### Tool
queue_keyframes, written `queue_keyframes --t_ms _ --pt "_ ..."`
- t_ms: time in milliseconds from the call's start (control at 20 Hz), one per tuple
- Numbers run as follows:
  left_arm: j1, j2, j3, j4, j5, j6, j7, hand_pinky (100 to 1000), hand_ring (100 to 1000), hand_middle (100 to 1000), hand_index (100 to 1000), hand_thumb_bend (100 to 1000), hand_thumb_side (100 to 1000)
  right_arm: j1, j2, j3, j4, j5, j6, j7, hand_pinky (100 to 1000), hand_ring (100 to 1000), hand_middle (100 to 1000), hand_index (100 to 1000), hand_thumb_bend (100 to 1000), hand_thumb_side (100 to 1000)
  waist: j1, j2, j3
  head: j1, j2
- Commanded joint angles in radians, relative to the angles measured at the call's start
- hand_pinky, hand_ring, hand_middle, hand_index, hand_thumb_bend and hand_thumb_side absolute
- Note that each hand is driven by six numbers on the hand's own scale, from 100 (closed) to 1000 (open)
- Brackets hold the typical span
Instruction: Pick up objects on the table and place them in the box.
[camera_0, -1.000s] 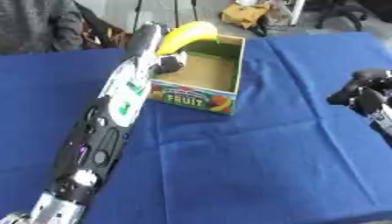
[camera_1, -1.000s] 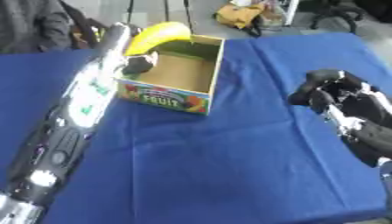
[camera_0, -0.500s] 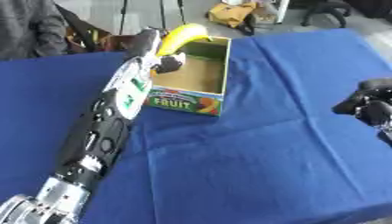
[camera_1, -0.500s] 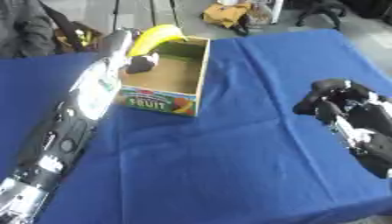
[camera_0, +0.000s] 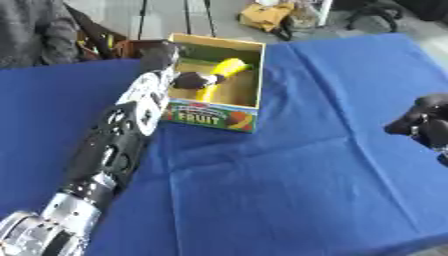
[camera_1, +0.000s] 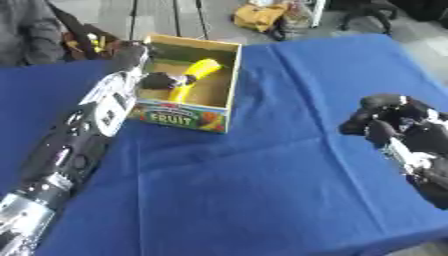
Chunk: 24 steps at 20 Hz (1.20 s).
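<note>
My left hand (camera_0: 188, 80) reached into the fruit box (camera_0: 249, 75) at the table's far edge, fingers opened to release the banana (camera_0: 219, 76) inside; my right hand (camera_1: 385, 120) idled, curled and empty.

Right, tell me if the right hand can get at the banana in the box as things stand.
Probably not easily: the right hand sits curled far across the cloth, and the left hand already reaches into the box at the banana.
</note>
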<state>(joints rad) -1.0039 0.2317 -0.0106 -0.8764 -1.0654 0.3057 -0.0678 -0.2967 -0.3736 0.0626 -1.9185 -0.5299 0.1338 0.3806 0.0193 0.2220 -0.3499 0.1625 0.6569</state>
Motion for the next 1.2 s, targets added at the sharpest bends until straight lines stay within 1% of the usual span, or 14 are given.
queue_keyframes --t_ms 50,100,250,300,400,600,750,950,1150,1200 --pt "-0.020 0.020 0.023 -0.041 -0.001 -0.003 0.010 768 753 677 794 946 734 -0.011 -0.011 -0.004 -0.017 0.002 -0.002 0.002 797 684 605 741 100 100 -0.005 -0.019 0.002 0.001 -0.007" --pt "-0.019 0.020 0.027 -0.051 0.010 -0.005 0.018 769 753 670 784 941 728 -0.010 -0.011 -0.004 -0.017 0.002 -0.002 0.002 797 684 605 741 100 100 -0.005 -0.020 0.004 0.000 -0.007" --pt "-0.013 0.021 0.050 -0.113 0.052 -0.029 0.057 771 754 660 765 868 738 -0.009 -0.010 -0.006 -0.015 0.003 -0.001 0.000 796 684 605 740 100 100 -0.004 -0.021 0.015 -0.009 -0.009" --pt "-0.009 0.021 0.055 -0.138 0.068 -0.037 0.073 772 750 650 757 807 750 -0.008 -0.010 -0.007 -0.014 0.003 -0.001 -0.001 796 684 605 740 100 100 -0.004 -0.021 0.018 -0.011 -0.009" --pt "0.000 0.014 0.064 -0.195 0.103 -0.062 0.108 776 746 636 743 738 738 -0.007 -0.009 -0.010 -0.013 0.004 -0.002 -0.003 797 684 605 740 100 100 -0.005 -0.021 0.026 -0.018 -0.010" --pt "0.037 0.008 0.059 -0.311 0.175 -0.130 0.178 769 733 621 730 733 714 -0.003 -0.007 -0.016 -0.013 0.007 -0.006 -0.008 797 684 605 740 100 100 -0.009 -0.019 0.040 -0.031 -0.011" --pt "0.074 0.025 0.039 -0.397 0.227 -0.183 0.230 762 723 613 728 726 704 0.001 -0.007 -0.022 -0.011 0.011 -0.008 -0.015 797 684 605 740 100 100 -0.009 -0.018 0.057 -0.035 -0.005" --pt "0.151 0.050 0.005 -0.509 0.296 -0.251 0.299 746 707 604 727 634 745 0.005 -0.005 -0.026 -0.008 0.016 -0.007 -0.018 796 683 605 739 100 100 -0.004 -0.019 0.076 -0.037 0.000" --pt "0.250 0.058 -0.009 -0.618 0.363 -0.319 0.366 745 705 602 727 610 755 0.010 -0.004 -0.031 -0.004 0.021 -0.007 -0.024 797 683 605 739 100 100 0.000 -0.020 0.091 -0.034 0.004" --pt "0.272 0.056 -0.007 -0.644 0.379 -0.335 0.382 743 703 598 726 591 762 0.010 -0.004 -0.033 -0.004 0.022 -0.007 -0.025 797 683 605 739 100 100 0.001 -0.020 0.096 -0.027 0.005"
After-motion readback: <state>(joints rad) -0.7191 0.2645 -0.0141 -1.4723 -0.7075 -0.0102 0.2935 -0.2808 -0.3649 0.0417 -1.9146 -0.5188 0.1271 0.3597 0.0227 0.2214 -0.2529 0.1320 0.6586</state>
